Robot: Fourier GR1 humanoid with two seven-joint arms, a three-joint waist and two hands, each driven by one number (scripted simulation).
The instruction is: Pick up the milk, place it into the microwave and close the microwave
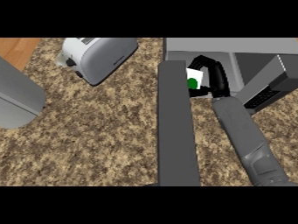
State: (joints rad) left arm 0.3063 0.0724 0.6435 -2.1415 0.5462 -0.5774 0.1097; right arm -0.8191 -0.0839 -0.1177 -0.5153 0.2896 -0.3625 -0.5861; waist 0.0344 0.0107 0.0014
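Observation:
The milk carton [194, 80], white with a green mark, sits at the mouth of the microwave [235, 46] at the upper right. My right hand [217, 75] is shut on it, black fingers curled over its top and right side, the grey forearm reaching up from the lower edge. The microwave door [178, 131] stands open as a long dark grey slab seen edge-on, just left of the carton and my forearm. The carton's lower part is hidden behind the door's edge and my hand. My left hand does not show.
A silver toaster [101, 57] lies on the speckled counter [99, 140] at the upper left. A large grey rounded shape [9, 94] fills the left edge. The microwave's keypad panel [267, 92] is right of my hand. Wooden floor [9, 48] shows past the counter's left edge.

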